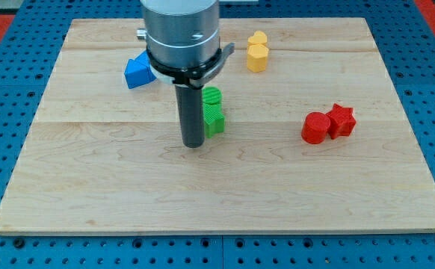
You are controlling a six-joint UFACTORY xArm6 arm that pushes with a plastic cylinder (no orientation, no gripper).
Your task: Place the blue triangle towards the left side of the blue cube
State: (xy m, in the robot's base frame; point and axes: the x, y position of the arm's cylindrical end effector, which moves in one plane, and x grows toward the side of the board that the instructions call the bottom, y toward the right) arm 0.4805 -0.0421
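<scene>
Your blue triangle [137,72] sits upper left of centre on the table [90,187]. The blue cube shows right against it, partly hidden by the arm. There is no claw: my tip [193,144] rests below-right, just beside the green block [213,112], holding nothing. The triangle looks light and rigid; push a flat face squarely, or it may spin.

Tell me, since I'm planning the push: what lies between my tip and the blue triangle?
In the camera view, only bare board lies between my tip and the blue triangle; the green blocks sit on the tip's other side.
</scene>
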